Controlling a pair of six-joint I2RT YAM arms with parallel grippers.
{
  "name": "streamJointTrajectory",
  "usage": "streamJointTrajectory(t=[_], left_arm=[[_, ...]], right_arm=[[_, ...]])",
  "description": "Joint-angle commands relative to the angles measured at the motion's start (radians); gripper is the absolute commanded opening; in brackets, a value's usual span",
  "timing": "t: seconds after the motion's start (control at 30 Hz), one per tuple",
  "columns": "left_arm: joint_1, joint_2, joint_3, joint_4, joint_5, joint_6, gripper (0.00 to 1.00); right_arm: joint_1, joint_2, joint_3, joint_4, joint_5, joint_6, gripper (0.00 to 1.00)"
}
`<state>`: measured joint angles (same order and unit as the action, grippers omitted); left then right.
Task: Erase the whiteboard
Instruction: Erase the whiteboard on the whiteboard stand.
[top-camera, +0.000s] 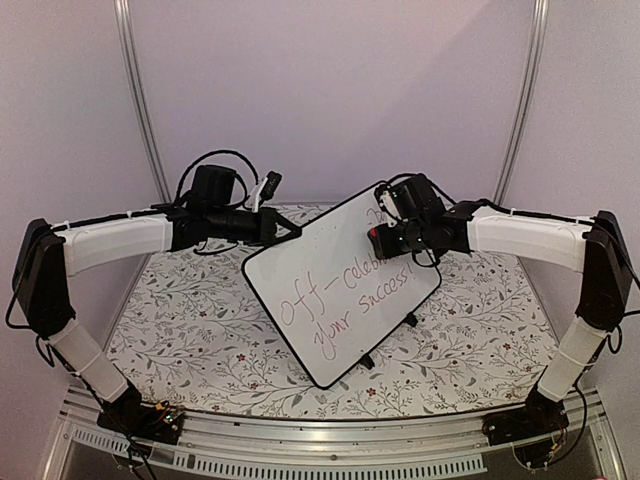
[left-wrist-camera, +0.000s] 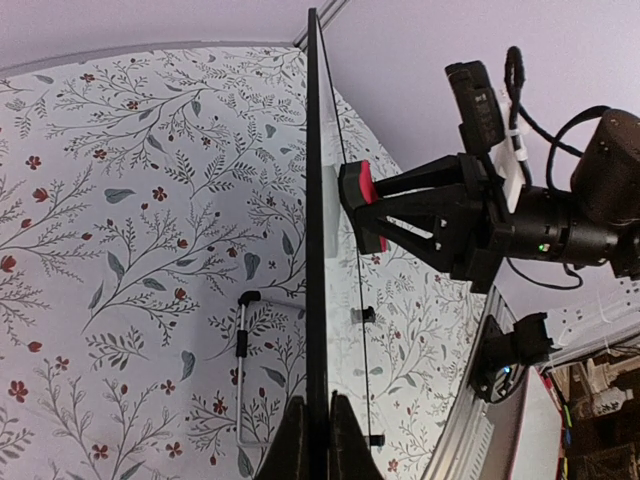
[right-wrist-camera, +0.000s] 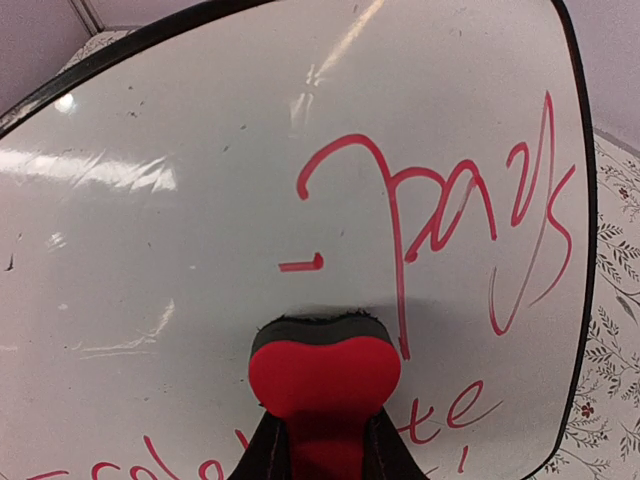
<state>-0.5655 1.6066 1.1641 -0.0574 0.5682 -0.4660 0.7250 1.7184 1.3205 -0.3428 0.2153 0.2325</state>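
Observation:
The whiteboard (top-camera: 340, 290) is held up tilted above the table, its white face covered with red handwriting. My left gripper (top-camera: 290, 232) is shut on its upper left edge; in the left wrist view the board (left-wrist-camera: 317, 250) runs edge-on between my fingers (left-wrist-camera: 285, 445). My right gripper (top-camera: 385, 238) is shut on a small red eraser (top-camera: 377, 240) with a black felt. In the right wrist view the eraser (right-wrist-camera: 325, 375) presses its felt against the whiteboard (right-wrist-camera: 200, 200), just left of a red stroke. Red writing sits above, right and below the eraser.
A floral tablecloth (top-camera: 190, 300) covers the table under the board. A thin metal stand (left-wrist-camera: 242, 340) is attached to the back of the board. The right arm and its wrist camera (left-wrist-camera: 480, 100) show beyond the board. An aluminium rail (top-camera: 330, 440) runs along the near edge.

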Motion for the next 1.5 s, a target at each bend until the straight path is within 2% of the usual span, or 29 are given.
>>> streamJointTrajectory(t=[0.0, 0.8, 1.0, 1.47], left_arm=[[-0.026, -0.01, 0.002, 0.018, 0.035, 0.067, 0.0], [-0.025, -0.013, 0.003, 0.018, 0.037, 0.071, 0.0], [-0.025, -0.013, 0.003, 0.018, 0.036, 0.07, 0.0], [-0.026, -0.015, 0.002, 0.018, 0.035, 0.071, 0.0]], right_arm=[[-0.012, 0.007, 0.017, -0.027, -0.001, 0.007, 0.11], [-0.067, 0.146, 0.281, -0.075, -0.016, -0.047, 0.12], [-0.07, 0.141, 0.27, -0.08, -0.032, -0.047, 0.12], [-0.07, 0.073, 0.114, -0.051, -0.078, -0.015, 0.11]])
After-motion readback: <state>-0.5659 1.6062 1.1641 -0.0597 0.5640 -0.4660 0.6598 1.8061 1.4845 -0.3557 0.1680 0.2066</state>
